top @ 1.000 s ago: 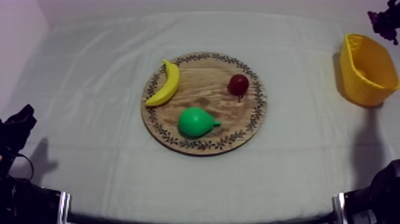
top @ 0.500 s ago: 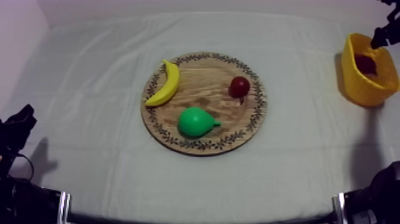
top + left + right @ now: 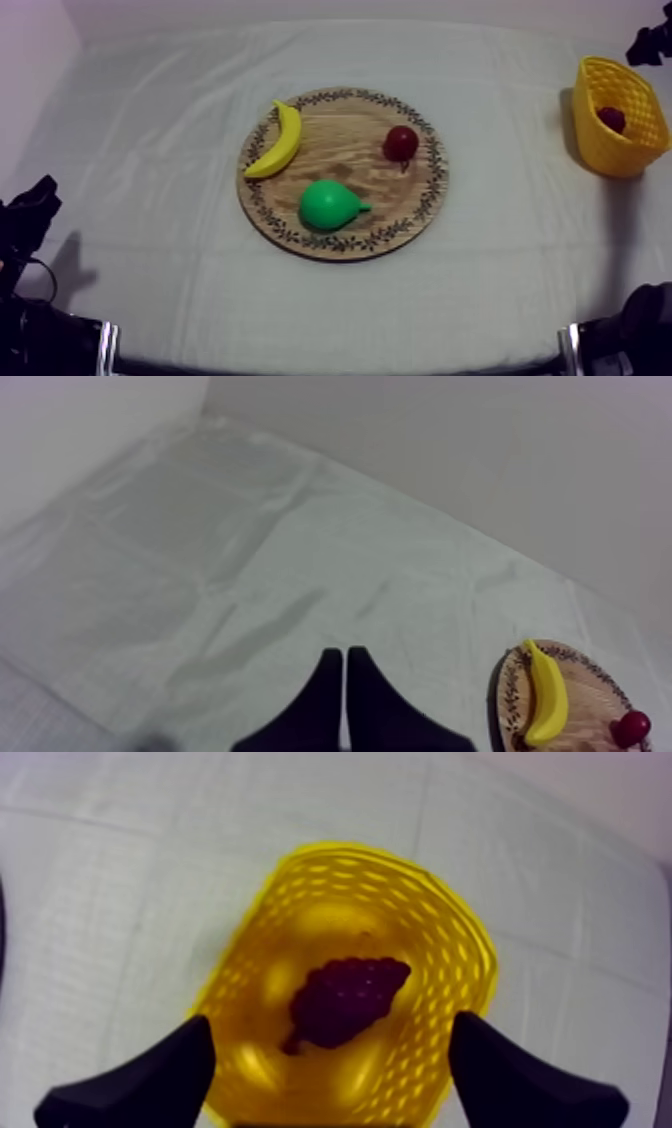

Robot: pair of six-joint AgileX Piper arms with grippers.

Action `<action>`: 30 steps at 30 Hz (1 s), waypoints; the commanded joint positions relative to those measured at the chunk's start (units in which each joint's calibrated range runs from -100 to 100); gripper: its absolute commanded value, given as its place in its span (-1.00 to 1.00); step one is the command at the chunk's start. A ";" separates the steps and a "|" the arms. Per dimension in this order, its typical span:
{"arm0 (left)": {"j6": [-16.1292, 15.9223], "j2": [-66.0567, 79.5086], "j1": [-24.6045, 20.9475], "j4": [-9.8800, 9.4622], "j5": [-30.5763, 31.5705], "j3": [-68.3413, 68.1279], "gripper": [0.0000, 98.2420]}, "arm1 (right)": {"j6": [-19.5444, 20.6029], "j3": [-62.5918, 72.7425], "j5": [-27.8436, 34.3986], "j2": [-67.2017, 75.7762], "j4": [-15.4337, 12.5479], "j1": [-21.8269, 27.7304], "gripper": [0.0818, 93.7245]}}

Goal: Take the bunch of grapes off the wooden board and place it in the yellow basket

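left gripper (image 3: 344, 656) is closed tight, empty. the wooden board (image 3: 340, 155) carries banana (image 3: 280, 140) at 10 o'clock, pear (image 3: 328, 205) at 6, small red fruit (image 3: 401, 143) at 2. bunch of grapes (image 3: 345, 997) lies inside the yellow basket (image 3: 455, 947); right gripper (image 3: 332, 1024) above it stands wide apart, empty.

the bunch of grapes (image 3: 611, 119) lay inside the yellow basket (image 3: 598, 150) at the table's right side. on the round wooden board (image 3: 345, 150) in the middle sat a banana (image 3: 278, 140), a pear (image 3: 328, 205) and a small red fruit (image 3: 401, 142), all apart. the right arm (image 3: 652, 42) hung near the basket's far side, and the left arm (image 3: 30, 215) sat low at the left.
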State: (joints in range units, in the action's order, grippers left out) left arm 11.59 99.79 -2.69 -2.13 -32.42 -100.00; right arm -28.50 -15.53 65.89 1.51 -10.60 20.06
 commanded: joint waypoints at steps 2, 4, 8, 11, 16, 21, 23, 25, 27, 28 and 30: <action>0.01 -0.05 -0.03 0.01 0.01 0.00 -1.00 | 0.95 -11.86 -1.83 17.48 -1.08 -0.54 0.29; 0.01 -0.05 -0.03 0.01 0.01 0.00 -1.00 | 1.83 -16.69 -2.48 24.69 -1.15 -1.13 0.18; 0.01 -0.05 -0.03 0.01 0.01 0.00 -1.00 | 4.41 -24.60 -4.11 37.15 -0.65 -2.63 -0.12; 0.01 -0.05 -0.03 0.01 0.01 0.00 -1.00 | 6.95 -30.56 -6.99 45.09 0.08 -4.49 -0.45; -0.02 -0.05 -0.03 0.01 0.01 0.00 -1.00 | 11.73 -42.05 -13.63 56.28 1.90 -8.64 -0.74; -0.03 -0.05 -0.03 0.01 0.01 0.00 -1.00 | 15.86 -52.41 -17.96 65.62 3.17 -12.56 -0.91; -0.04 -0.05 -0.03 0.01 0.01 0.00 -1.00 | 17.08 -56.11 -19.50 68.60 3.33 -13.94 -0.95; -0.04 -0.05 -0.03 0.01 0.01 0.00 -1.00 | 18.13 -59.47 -20.60 71.05 3.55 -15.38 -0.97; -0.04 -0.05 -0.03 0.01 0.01 0.00 -1.00 | 19.04 -62.57 -21.27 73.20 3.85 -16.72 -0.98; -0.04 -0.05 -0.03 0.01 0.01 0.00 -1.00 | 19.38 -64.07 -21.47 74.26 3.97 -17.28 -0.98; -0.04 -0.05 -0.03 0.01 0.01 0.00 -1.00 | 19.86 -66.97 -21.71 76.52 4.15 -18.22 -0.99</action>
State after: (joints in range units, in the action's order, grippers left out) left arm 11.56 99.79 -2.69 -2.13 -32.42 -100.00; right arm -8.94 -78.74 44.40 75.67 -6.64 2.62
